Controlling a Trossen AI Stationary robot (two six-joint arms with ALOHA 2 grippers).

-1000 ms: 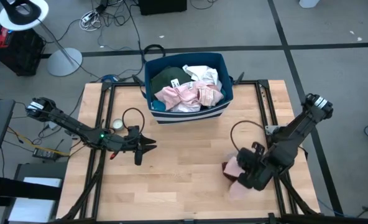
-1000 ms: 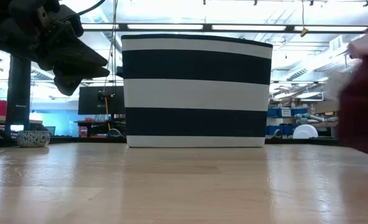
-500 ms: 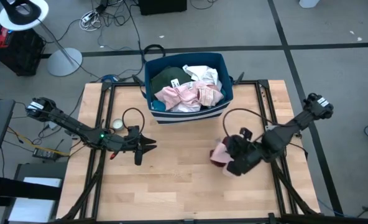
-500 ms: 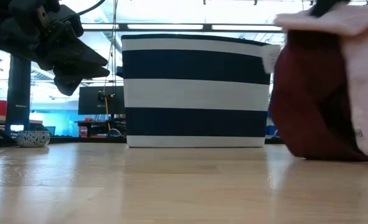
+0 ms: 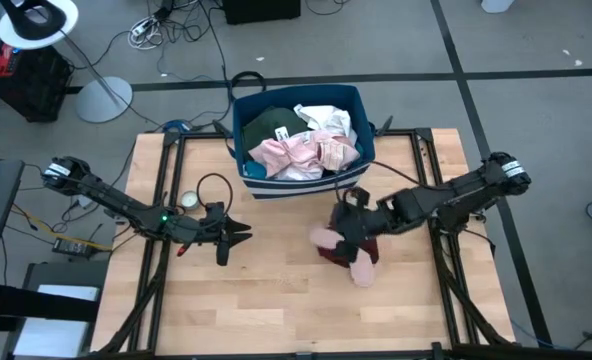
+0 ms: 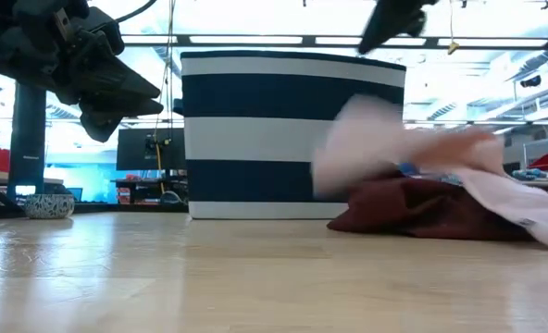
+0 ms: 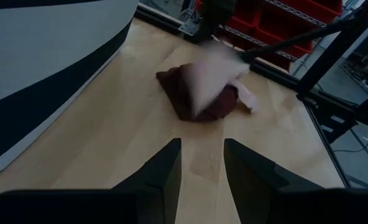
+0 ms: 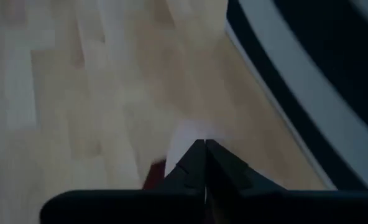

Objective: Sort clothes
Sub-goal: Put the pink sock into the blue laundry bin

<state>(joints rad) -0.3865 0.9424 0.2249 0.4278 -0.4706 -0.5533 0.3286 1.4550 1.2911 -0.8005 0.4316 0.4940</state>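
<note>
My right gripper (image 5: 350, 228) is shut and empty above a pale pink garment (image 6: 376, 139) in front of the dark blue striped bin (image 5: 296, 186). A maroon piece (image 6: 422, 209) lies heaped on the table under the pink one. The bin holds more clothes: pink (image 5: 296, 153), dark green (image 5: 271, 122) and white (image 5: 326, 118) pieces. My left gripper (image 5: 238, 232) is open and empty, hovering above the table left of the middle. My right gripper holds nothing at its shut fingertips. The garment is loose below the gripper, and its lower end (image 6: 533, 222) lies on the table over the maroon piece.
The bin stands at the table's far middle edge. A round white object (image 5: 189, 201) sits beside my left arm. Bare wood lies along the near edge and at the table's right side.
My right gripper has gone from the near right corner toward the table's left and far edge, carrying the pink and maroon bundle. The bundle hung clear half a second ago. Now the maroon piece lies on the table before the bin with the pink one draped over it.
</note>
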